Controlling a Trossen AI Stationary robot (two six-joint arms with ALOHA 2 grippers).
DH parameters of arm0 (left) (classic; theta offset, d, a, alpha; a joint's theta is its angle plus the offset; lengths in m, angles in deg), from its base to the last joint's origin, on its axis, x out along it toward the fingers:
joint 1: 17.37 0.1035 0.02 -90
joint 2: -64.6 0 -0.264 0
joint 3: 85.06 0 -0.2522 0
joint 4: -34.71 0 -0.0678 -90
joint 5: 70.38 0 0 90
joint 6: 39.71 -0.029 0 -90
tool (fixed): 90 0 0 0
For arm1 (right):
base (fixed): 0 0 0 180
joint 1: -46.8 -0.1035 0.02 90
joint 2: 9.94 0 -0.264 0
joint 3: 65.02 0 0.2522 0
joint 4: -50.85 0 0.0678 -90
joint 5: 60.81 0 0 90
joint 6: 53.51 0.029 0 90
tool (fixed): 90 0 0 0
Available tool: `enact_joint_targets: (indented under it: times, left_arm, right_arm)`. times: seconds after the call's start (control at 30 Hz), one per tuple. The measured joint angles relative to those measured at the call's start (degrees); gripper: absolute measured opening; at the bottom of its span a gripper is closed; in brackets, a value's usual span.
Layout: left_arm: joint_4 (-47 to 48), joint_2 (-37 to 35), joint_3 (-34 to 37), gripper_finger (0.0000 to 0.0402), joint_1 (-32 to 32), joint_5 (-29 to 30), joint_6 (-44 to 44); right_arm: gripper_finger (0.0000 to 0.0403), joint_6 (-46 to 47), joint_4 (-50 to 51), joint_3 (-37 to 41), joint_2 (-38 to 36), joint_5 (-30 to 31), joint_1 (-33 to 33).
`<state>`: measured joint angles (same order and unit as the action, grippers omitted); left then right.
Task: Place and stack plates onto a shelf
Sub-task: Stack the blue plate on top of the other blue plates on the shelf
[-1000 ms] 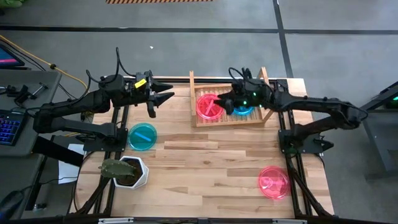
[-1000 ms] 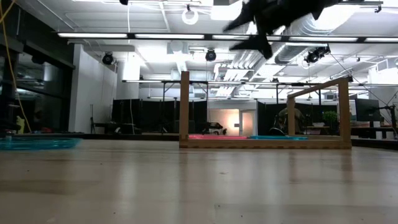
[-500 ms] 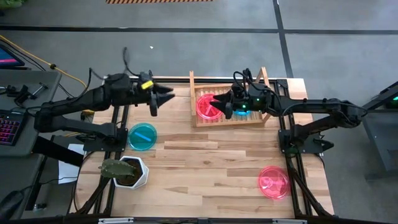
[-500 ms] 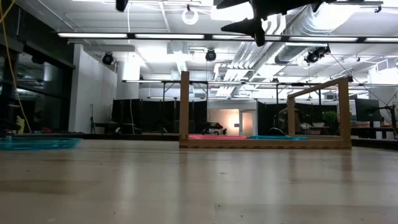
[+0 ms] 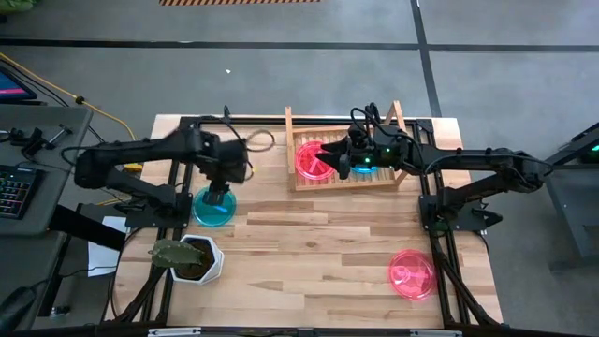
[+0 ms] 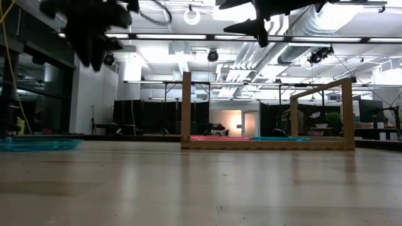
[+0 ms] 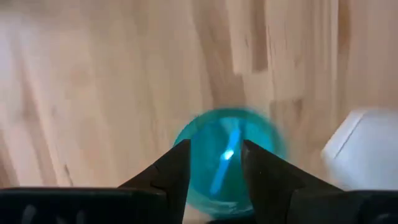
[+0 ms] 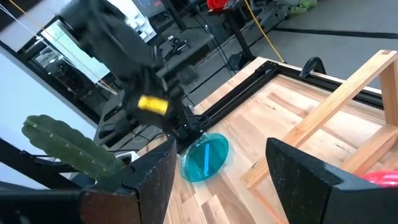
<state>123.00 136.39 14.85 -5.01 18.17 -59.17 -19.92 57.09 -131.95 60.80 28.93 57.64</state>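
While the teal plate (image 5: 214,205) lies flat on the table (image 5: 318,243) near its left edge, just beside the white plant pot (image 5: 198,259), I judge the step in hand is its pickup: my left gripper (image 5: 219,194) hangs directly over it, fingers open and not touching it. The next move calls for a descent so that one finger goes under or over the rim, then closing. One pink plate (image 5: 412,273) waits near the right front corner of the table. On the shelf (image 5: 343,160) lie a pink plate (image 5: 313,159) and a teal one beside it, partly hidden by the right gripper (image 5: 328,155), which hovers above with fingers open and empty. The left wrist view shows the plate (image 7: 227,159) framed between the open fingers (image 7: 171,169); the low view shows only its thin edge (image 6: 38,144)
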Motion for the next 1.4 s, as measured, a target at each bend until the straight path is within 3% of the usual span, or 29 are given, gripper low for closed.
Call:
enact_joint_targets:
  times: [0.17, 0.3, 0.53, 0.7, 1.17, 1.4]
  left_arm:
    - [-5.96, 4.71, 7.75, 0.0118, 1.18, -0.49, -13.73]
    - [-8.88, 6.73, 14.36, 0.0106, 1.97, -2.95, -19.15]
    - [-21.03, 7.54, 21.54, 0.0087, 1.88, -1.48, -22.65]
    - [-27.04, 7.54, 22.47, 0.0085, 1.94, 2.19, -23.86]
    - [-27.81, 12.06, 22.47, 0.0085, 1.92, -0.94, -39.45]
    - [-27.7, 15.48, 22.47, 0.0085, 1.89, 0.39, -40.22]
  right_arm:
    - [0.0234, -0.06, 1.01, 0.02, 0.0, -1.38, -0.01]
    - [0.0234, -0.47, 2.1, 0.02, 0.0, -1.7, -0.01]
    - [0.0234, -0.62, 2.21, 0.04, 0.0, -1.7, -0.01]
    - [0.0234, -0.6, 2.24, 0.04, 0.0, -1.68, -0.01]
    - [0.0234, -0.6, 3.16, 0.04, 0.02, -1.67, -0.01]
    - [0.0234, -0.44, 5.3, 0.04, 0.02, -1.65, -0.01]
